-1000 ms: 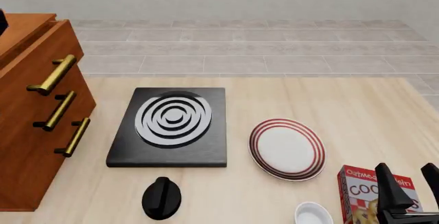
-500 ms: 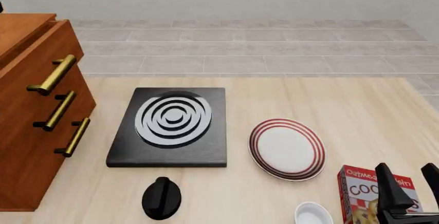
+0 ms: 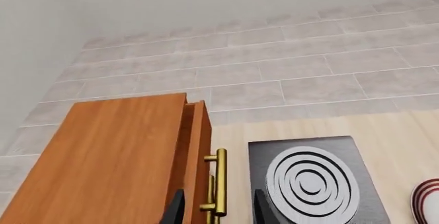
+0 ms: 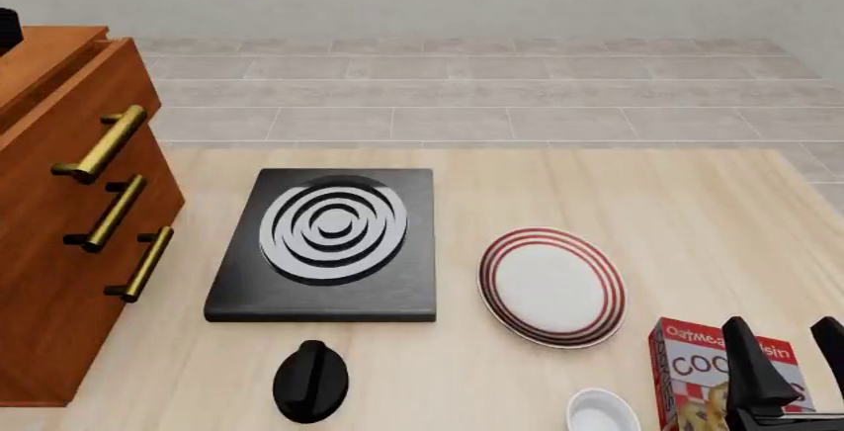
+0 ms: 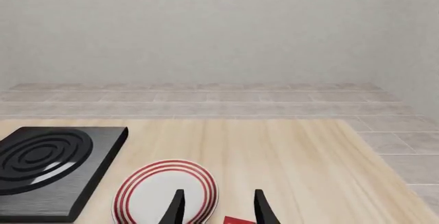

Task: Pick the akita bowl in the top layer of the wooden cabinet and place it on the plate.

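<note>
Concealing akita bowl: partly open top layer (image 4: 95, 144)

my table (image 4: 659, 194): wooden cabinet (image 4: 59, 253) far left; stove (image 4: 327, 245) | plate (image 4: 550, 286) | black knob (image 4: 311, 381) | small white bowl (image 4: 603, 413); cereal box (image 4: 689, 367)

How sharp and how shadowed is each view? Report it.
Front view: sharp throughout, flat even light, a faint soft shadow beside the stove. Left wrist view: crisp, the brass handle carries a mild sheen. Right wrist view: no blur or glare, the plate evenly lit.
</note>
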